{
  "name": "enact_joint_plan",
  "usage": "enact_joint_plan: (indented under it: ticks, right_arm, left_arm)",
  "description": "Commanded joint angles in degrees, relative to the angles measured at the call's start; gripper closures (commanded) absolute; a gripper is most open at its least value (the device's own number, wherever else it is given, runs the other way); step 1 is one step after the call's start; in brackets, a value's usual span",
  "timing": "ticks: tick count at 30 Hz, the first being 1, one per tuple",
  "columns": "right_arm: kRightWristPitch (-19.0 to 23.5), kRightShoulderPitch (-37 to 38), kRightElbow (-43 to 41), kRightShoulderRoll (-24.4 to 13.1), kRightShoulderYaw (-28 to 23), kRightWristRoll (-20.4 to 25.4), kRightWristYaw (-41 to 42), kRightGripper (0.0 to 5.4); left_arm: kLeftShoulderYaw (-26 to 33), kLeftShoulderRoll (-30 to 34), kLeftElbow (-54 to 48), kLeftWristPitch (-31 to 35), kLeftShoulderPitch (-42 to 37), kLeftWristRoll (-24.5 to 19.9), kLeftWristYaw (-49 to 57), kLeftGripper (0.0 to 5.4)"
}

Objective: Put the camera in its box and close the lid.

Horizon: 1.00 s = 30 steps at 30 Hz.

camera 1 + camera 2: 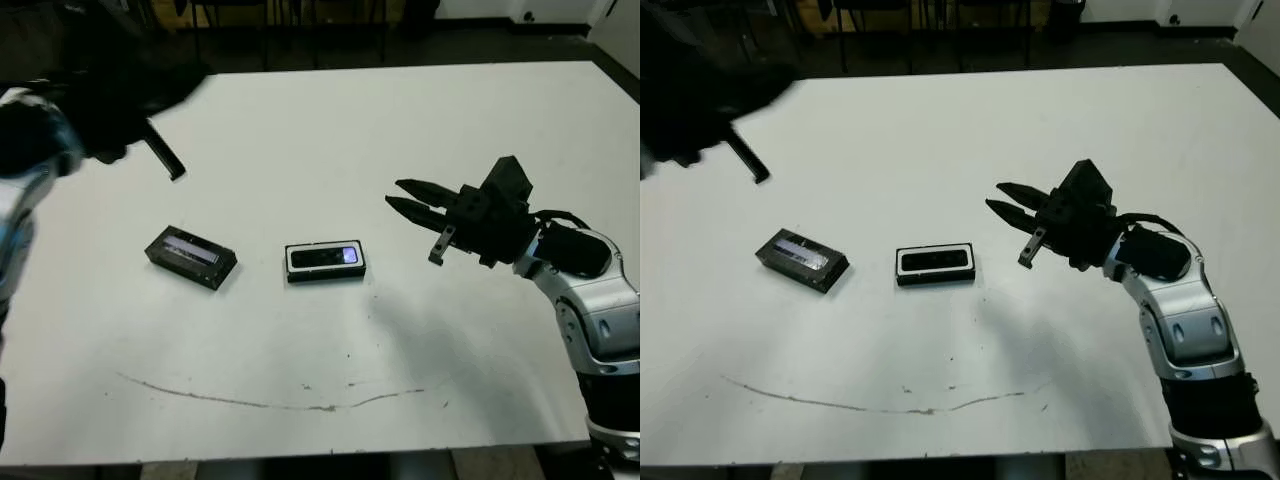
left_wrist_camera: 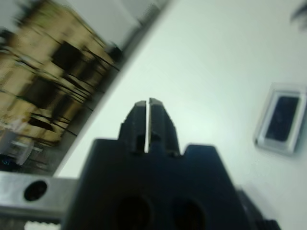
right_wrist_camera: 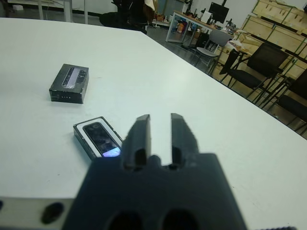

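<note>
The camera [image 1: 325, 257] lies inside the white-lined box [image 1: 293, 259] near the middle of the white table [image 1: 400, 130], with the lid [image 1: 190, 256] lying flat on the table to the robot's left of the box, apart from it. The right gripper [image 1: 402, 197] hovers above the table to the right of the box, its fingers slightly parted and holding nothing. The left gripper [image 2: 147, 102] is raised at the far left with its fingers nearly touching and nothing between them.

Head stereo downward; wrist views along fingers [image 3: 142, 134]
</note>
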Motion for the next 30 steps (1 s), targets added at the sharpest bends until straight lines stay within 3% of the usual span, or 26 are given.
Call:
enact_joint_plan:
  ticks: [1, 5, 13, 30]
  right_arm:
    - [0.9, 0.5, -0.4, -0.7, 0.0, 0.9, -0.1, 5.39]
    - [1.5, 0.9, -2.0, -1.9, 0.2, 1.0, 0.1, 5.39]
    - [3.9, 1.6, -3.6, -4.0, 0.4, 1.2, -0.2, 5.39]
    - [4.2, 2.4, -5.3, -5.4, 1.9, -0.5, -0.7, 5.39]
  left_arm:
    - [-7.1, -1.5, 8.6, 2.4, -4.3, 4.5, -6.0, 5.4]
    - [-12.9, -4.5, 16.2, 0.2, -7.2, 10.9, -8.5, 5.4]
    - [-17.3, -6.8, 23.6, -3.6, -8.6, 17.5, -14.6, 5.4]
    - [-17.1, -8.2, 27.1, -6.8, -4.8, 19.9, -19.5, 5.4]
